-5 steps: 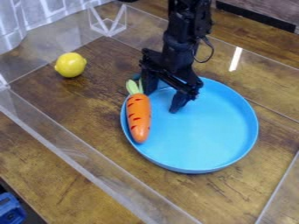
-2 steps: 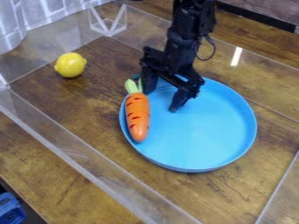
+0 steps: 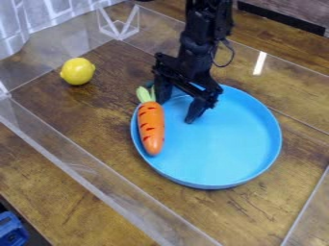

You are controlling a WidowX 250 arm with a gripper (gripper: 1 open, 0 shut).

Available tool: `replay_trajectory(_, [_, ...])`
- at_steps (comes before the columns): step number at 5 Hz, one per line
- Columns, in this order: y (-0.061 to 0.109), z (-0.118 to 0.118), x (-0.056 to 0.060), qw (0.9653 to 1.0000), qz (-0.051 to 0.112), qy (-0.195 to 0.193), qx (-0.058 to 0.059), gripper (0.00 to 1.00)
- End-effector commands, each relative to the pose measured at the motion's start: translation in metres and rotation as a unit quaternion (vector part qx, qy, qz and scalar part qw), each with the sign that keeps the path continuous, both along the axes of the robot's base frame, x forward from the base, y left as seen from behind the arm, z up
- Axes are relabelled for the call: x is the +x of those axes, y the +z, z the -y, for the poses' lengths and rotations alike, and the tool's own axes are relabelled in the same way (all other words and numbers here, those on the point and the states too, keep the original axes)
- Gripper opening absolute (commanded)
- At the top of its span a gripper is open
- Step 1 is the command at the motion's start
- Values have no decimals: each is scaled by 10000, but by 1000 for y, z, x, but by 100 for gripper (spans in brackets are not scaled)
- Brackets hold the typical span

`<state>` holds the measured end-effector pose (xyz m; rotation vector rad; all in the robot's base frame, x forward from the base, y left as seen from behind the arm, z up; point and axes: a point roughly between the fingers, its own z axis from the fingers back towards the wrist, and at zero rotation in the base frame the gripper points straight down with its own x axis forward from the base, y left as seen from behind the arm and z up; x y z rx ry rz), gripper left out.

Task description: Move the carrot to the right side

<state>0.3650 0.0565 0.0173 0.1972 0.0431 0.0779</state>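
The orange carrot [image 3: 152,129] with dark ridges and a green top lies along the left rim of a blue plate [image 3: 238,144], tip toward the camera. My black gripper [image 3: 180,107] points down just right of the carrot's green top, over the plate's back left part. Its two fingers stand wide apart with nothing between them. One fingertip [image 3: 164,98] is close to the leafy end, the other [image 3: 197,115] over the plate. It looks apart from the carrot.
A yellow lemon [image 3: 77,71] rests on the wooden table [image 3: 77,144] at the left. Clear plastic walls [image 3: 52,130] border the work area at the left and front. A clear container [image 3: 122,19] stands at the back.
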Motion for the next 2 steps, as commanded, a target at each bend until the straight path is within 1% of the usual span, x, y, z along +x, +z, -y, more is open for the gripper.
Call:
replay_trajectory(1, [-20, -35, -41, 9985, -543, -5, -13, 100])
replay_trajectory(2, [-20, -42, -55, 9978, -587, 299, -70, 100])
